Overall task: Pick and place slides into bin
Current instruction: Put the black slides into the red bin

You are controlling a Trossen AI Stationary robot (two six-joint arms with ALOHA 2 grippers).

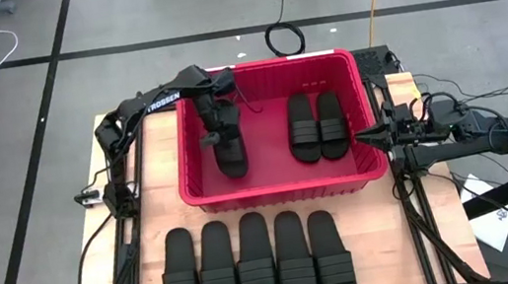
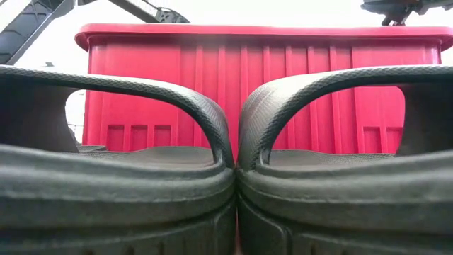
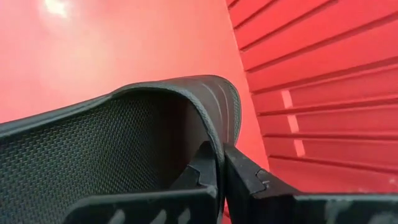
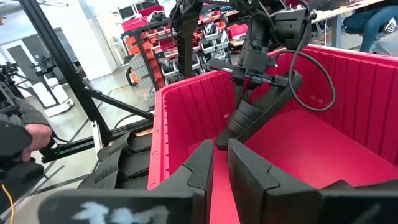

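The red bin [image 1: 280, 183] stands mid-table. Two black slides [image 1: 316, 125] lie flat side by side on its floor at the right. My left gripper [image 1: 218, 132] reaches down into the bin's left half, shut on a third slide [image 1: 230, 155], which also shows in the right wrist view [image 4: 252, 115]. My right gripper [image 1: 370, 134] is slightly open and empty at the bin's right rim; it also shows in its own wrist view [image 4: 221, 155]. Several more slides [image 1: 252, 267] lie in a row on the table near its front edge. My left gripper pinches the slide's strap at its edge [image 3: 214, 134], one finger on the netted inner face and one on the ribbed outer face. The fingers come from above, pointing down. The slide hangs tilted below them, its lower end [image 4: 222, 142] at the bin floor; whether it touches, I cannot tell.
The bin floor is bare red between the held slide and the two lying slides [image 1: 269, 145]. The row of slides fills the low view [image 2: 226, 177] in front of the bin wall [image 2: 262, 92]. Cables and frame rails run along both table sides. A person's hand [image 4: 25, 134] shows beyond the table.
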